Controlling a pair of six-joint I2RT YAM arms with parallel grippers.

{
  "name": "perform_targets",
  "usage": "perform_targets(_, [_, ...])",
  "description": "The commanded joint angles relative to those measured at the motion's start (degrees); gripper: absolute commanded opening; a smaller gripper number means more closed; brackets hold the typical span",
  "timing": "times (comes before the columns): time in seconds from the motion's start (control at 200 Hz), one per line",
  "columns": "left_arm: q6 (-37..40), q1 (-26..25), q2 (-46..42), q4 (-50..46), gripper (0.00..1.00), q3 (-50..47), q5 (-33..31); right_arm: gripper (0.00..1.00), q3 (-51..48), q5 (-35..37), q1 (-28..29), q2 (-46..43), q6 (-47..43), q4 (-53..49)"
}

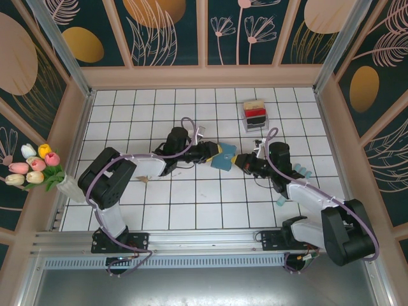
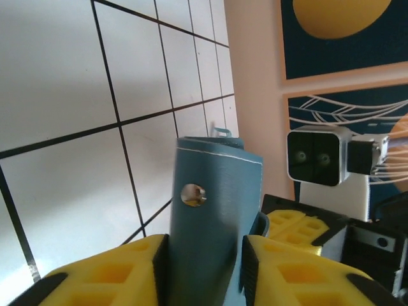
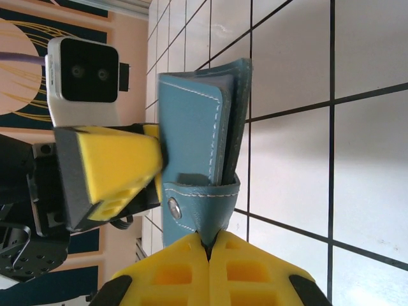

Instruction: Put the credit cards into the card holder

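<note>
Card holder (image 1: 224,158), at mid counter (image 1: 191,207), grasped by 1 hand: left hand (image 2: 204,261) still closing on its body, right hand (image 3: 209,245) clenched on its strap. Cards (image 1: 254,112) are seen in the rack (image 1: 255,125); none inserted yet.

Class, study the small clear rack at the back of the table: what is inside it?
The clear rack holds a tan card farthest, a red card, then a black card nearest. Each overlaps the one behind, so full faces stay hidden.

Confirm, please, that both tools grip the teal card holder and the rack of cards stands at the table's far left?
Not quite: the top external view shows the rack of cards at the back, a little right of centre. Only the right tool grips the card holder; the left tool is still closing on it.
</note>
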Motion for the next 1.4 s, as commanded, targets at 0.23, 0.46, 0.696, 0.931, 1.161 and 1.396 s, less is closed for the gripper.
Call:
perform_targets(0.23, [3.25,-0.05,-3.62,-0.15,0.00,-1.56,-3.83,0.26,8.49,16.22,0.19,2.89,-5.75,-18.59])
perform_targets(0.46, [4.37,-0.44,-1.05,-9.30,0.00,-1.22,-10.74,0.42,15.74,28.15,8.13,7.71,-10.33,-27.59])
perform_targets(0.696, [1.76,-1.79,0.67,-8.36,0.00,-1.58,-11.71,0.44,20.46,30.39,16.08,15.82,-11.10,-25.28])
perform_targets(0.931, [1.10,-1.90,1.25,-8.34,0.00,-1.45,-11.54,0.48,25.05,32.36,18.40,21.22,-14.25,-27.55])
perform_targets(1.161, [-0.96,-1.92,2.14,-4.50,0.00,-2.38,-10.15,0.49,24.22,27.76,18.48,27.49,-15.60,-24.76])
perform_targets(1.396, [-1.21,-1.94,1.60,-3.70,0.00,-2.90,-10.30,0.42,28.39,39.79,21.44,35.82,-16.34,-36.27])
